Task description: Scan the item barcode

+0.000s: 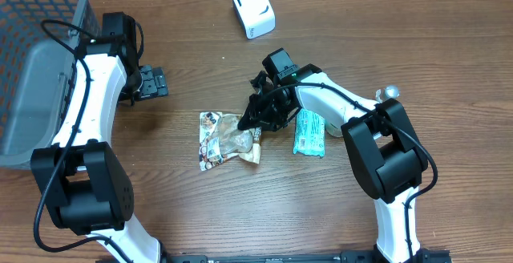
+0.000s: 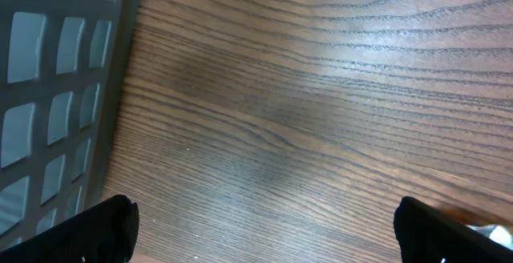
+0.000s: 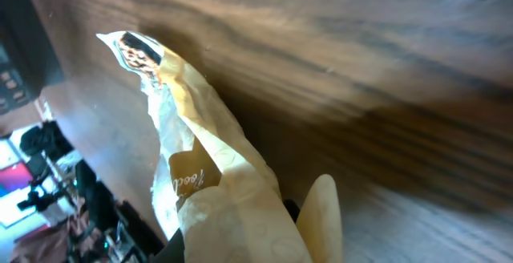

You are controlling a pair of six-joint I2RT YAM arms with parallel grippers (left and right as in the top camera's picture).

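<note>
Cream snack packet (image 1: 223,139) with printed photos, teal pouch (image 1: 309,133), white device (image 1: 253,9), grey lattice basket (image 1: 40,6), brown wood-grain table (image 1: 401,38)

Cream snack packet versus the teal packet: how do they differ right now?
The cream snack packet is crumpled and pinched by the right hand; the teal packet lies flat, ungripped. The cream snack packet looks wider, the teal packet narrower. Both sit near the middle of the wooden table.
</note>
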